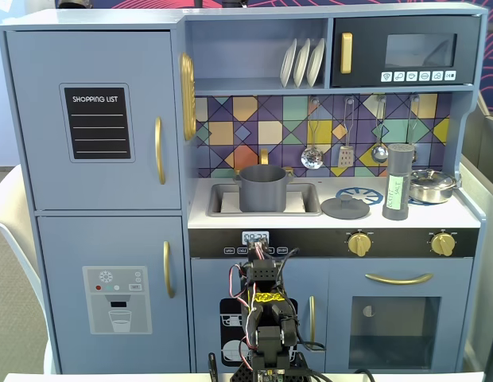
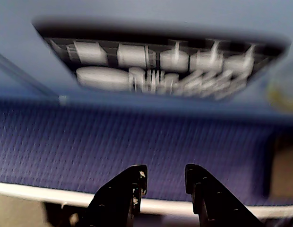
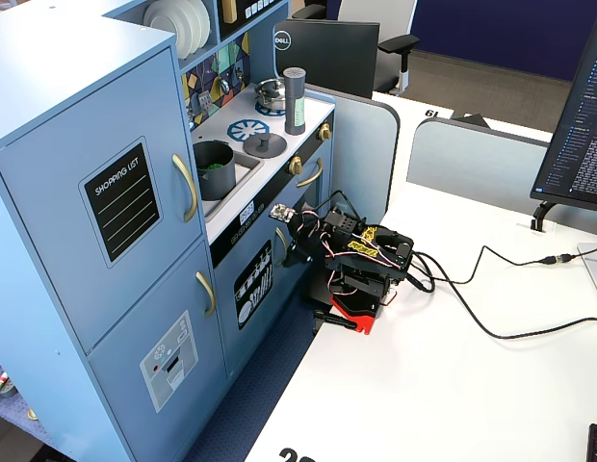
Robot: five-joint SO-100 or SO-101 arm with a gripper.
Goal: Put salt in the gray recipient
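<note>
The salt (image 1: 397,181) is a tall dark-gray shaker with a pale green label. It stands upright on the toy kitchen's counter at the right, and shows at the far end in the other fixed view (image 3: 295,100). The gray recipient (image 1: 263,188) is a matte dark pot standing in the sink (image 3: 214,169). My arm (image 1: 262,306) is folded low in front of the kitchen's lower doors (image 3: 351,252), well below the counter. In the wrist view my gripper (image 2: 165,172) has its jaws a little apart and holds nothing. It faces the lower door, above blue carpet.
A flat gray lid (image 1: 345,208) lies on the counter between sink and salt. A shiny steel pot (image 1: 432,185) sits to the right of the salt. The arm's base stands on a white table (image 3: 453,385), with cables (image 3: 491,318) running right toward a monitor (image 3: 578,115).
</note>
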